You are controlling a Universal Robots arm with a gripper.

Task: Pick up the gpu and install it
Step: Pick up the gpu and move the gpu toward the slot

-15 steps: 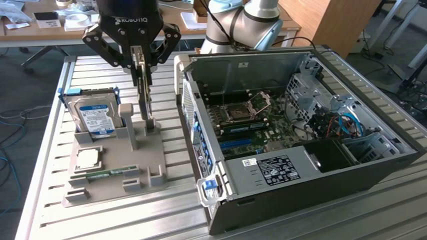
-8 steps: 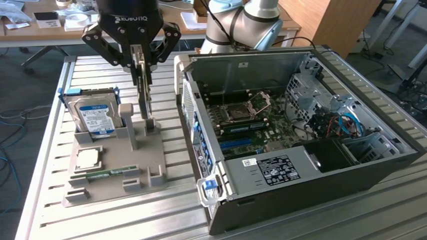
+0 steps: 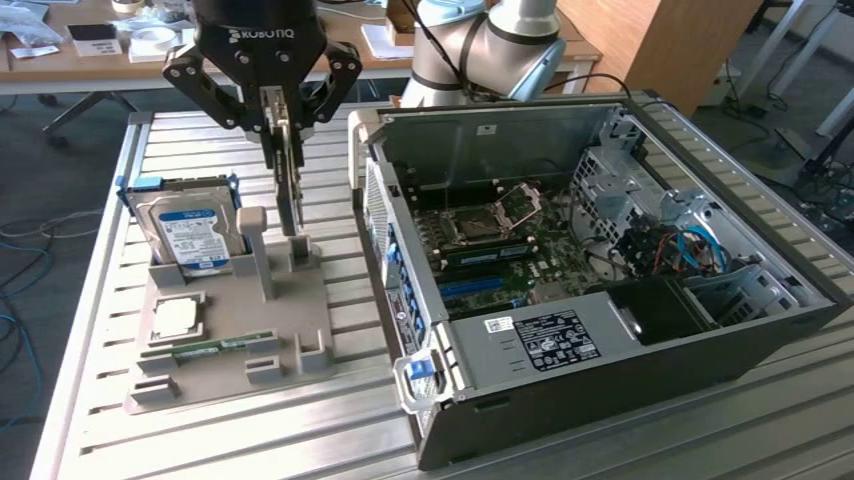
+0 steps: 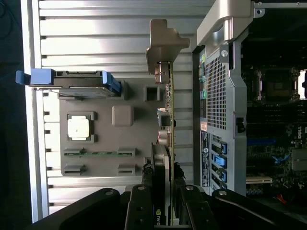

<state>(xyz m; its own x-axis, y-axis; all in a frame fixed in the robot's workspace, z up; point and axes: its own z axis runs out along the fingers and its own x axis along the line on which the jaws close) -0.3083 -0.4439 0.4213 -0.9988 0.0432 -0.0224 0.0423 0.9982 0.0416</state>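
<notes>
Off toward the exterior view's left of the pincer (image 3: 278, 140), and lower, a hard drive (image 3: 191, 235) with a blue label stands upright in a grey holder (image 3: 267, 310). In front of the drive, a square processor chip (image 3: 178, 318) and a green memory stick (image 3: 220, 346) lie in the same holder.

The pincer points straight down from the wrist, its black linkages splayed and its fingers (image 4: 143, 208) pressed against both faces of the gpu (image 3: 288, 190), pinching its upper edge. The card hangs vertical and edge-on directly beneath the pincer. Its lower end is at the holder's slotted posts; whether it clears them I cannot tell. Its silver bracket (image 4: 165, 43) is the end farthest from the pincer.

To the exterior view's right of the pincer an open computer case (image 3: 601, 330) lies on its side, and the arm's grey joints (image 3: 487, 45) rise behind it.
</notes>
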